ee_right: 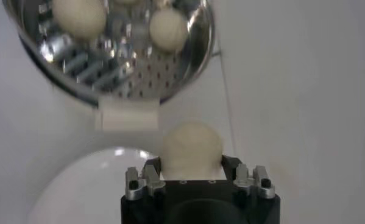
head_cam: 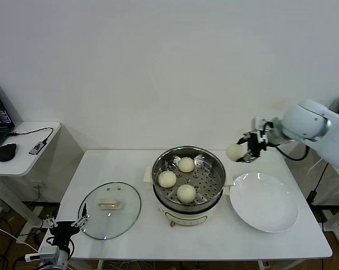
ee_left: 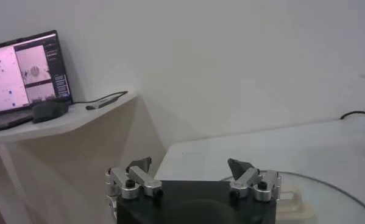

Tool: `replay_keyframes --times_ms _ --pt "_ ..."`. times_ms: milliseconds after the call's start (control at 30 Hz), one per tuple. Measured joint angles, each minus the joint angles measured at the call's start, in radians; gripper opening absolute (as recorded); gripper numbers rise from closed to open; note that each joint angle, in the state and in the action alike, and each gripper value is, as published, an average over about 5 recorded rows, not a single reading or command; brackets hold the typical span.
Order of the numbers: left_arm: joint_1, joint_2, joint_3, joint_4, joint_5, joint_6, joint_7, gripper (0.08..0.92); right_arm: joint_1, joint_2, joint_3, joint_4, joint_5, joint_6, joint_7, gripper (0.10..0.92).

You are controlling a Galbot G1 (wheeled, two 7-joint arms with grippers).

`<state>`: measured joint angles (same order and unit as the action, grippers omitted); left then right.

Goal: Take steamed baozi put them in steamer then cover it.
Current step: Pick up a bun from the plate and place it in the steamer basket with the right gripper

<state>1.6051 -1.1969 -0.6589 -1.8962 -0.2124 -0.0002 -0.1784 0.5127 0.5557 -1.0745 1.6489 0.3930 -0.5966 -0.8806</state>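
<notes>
The steamer [head_cam: 214, 169] stands mid-table, a steel basket on a cream pot base, with three baozi [head_cam: 186, 164] [head_cam: 167, 179] [head_cam: 186, 193] on its perforated floor. My right gripper [head_cam: 241, 152] hangs in the air just right of the steamer's rim, above the table, shut on a fourth baozi [head_cam: 234, 152]. The right wrist view shows that baozi [ee_right: 192, 148] pinched between the jaws, with the steamer [ee_right: 170, 79] beyond. The glass cover [head_cam: 110, 210] lies flat on the table to the steamer's left. My left gripper [head_cam: 65, 227] is parked low at the table's front left corner, open and holding nothing.
A bare white plate [head_cam: 264, 201] lies right of the steamer, below my right gripper. A side desk [head_cam: 23, 146] at the left carries a laptop, a mouse and a cable. A white wall closes the back.
</notes>
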Motion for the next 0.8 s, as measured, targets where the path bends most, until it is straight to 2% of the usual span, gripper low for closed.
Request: replay_keyframes --times_ms 333,800 --pt "-0.002 -0.007 -0.003 -0.002 0.001 0.000 0.000 0.823 0.030 0.141 -0.091 -0.009 0.112 -0.077 0.056 0.619" --pt "0.000 -0.009 -0.009 0.000 0.000 -0.001 0.000 0.823 -0.041 0.244 -0.132 -0.082 0.081 -0.113 0.069 0.619"
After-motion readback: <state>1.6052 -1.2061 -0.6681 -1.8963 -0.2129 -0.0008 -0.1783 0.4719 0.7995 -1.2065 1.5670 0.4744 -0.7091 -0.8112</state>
